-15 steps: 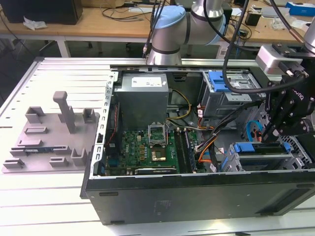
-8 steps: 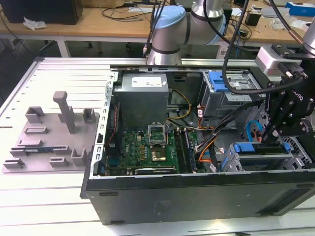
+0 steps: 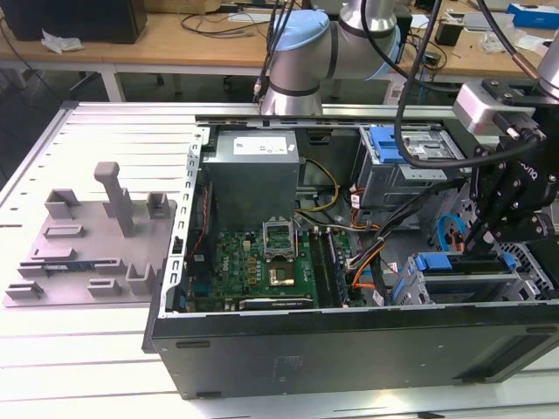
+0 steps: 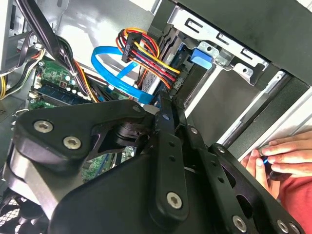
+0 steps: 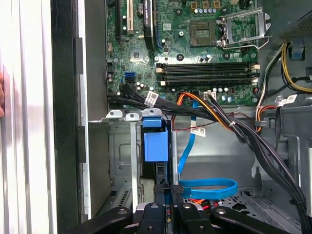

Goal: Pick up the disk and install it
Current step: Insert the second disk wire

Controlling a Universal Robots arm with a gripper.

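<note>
- The open computer case [image 3: 262, 349] lies on its side, with the gripper reaching into its interior at the end far from the grey fixture plate [image 3: 96, 244].
- The motherboard [image 5: 195, 48] is well clear of the gripper, beyond the bundle of black cables [image 5: 219, 117].
- The metal drive cage [image 5: 122, 161] sits directly ahead of the gripper and just below it.
- The gripper [image 5: 169, 189] hangs over the cage in the exterior view [image 3: 476, 240]. In both wrist views its two black fingers [image 4: 167, 146] are drawn together so the tips nearly meet. I cannot tell whether anything is pinched between them.
- The disk [image 3: 450, 264] sits in the cage, its blue rail on top, right under the fingertips. Whether they touch it I cannot tell.
- A blue latch tab [image 5: 156, 141] stands at the slot just beyond the tips.
- A flat blue cable [image 5: 207, 187] loops just beside the tips.
- A person's hand [image 4: 278, 156] rests outside the case wall, behind the gripper.
</note>
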